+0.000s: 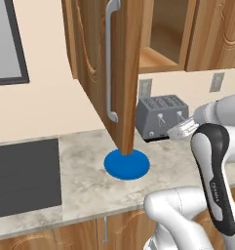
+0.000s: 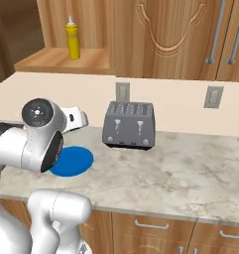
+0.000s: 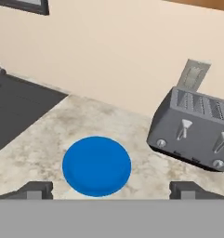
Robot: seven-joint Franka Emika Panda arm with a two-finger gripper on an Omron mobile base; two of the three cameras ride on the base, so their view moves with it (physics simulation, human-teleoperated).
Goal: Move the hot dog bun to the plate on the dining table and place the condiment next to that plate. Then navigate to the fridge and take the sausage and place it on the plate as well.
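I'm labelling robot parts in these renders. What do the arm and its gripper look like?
The arm is built of glossy white rounded segments with dark, near-black joint sections; one dark link carries small pale lettering, too small to read. In the right base view a dark round joint cap tops a white link. The gripper has two small, dark grey, blocky fingers. No cables show.

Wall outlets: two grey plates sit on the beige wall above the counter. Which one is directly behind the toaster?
The left grey wall outlet, just above the dark grey toaster; the right grey wall outlet has bare counter below it.
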